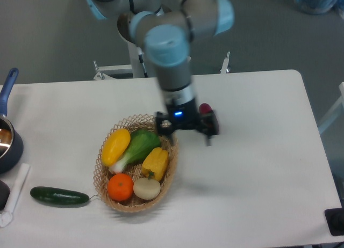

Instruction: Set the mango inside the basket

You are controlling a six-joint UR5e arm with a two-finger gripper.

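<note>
The mango [116,146], smooth, yellow and elongated, lies in the upper left part of the wicker basket [171,151]. It rests against a green leafy vegetable [138,147]. My gripper [185,131] hangs over the basket's upper right rim, blurred by motion. Its fingers [208,136] stand spread apart with nothing between them. It is to the right of the mango and not touching it.
The basket also holds a yellow bell pepper [155,162], an orange [120,187] and a pale potato [147,188]. A cucumber [59,196] lies left of the basket. A dark blue pot [8,146] stands at the left edge. A dark red item [205,108] lies behind the gripper.
</note>
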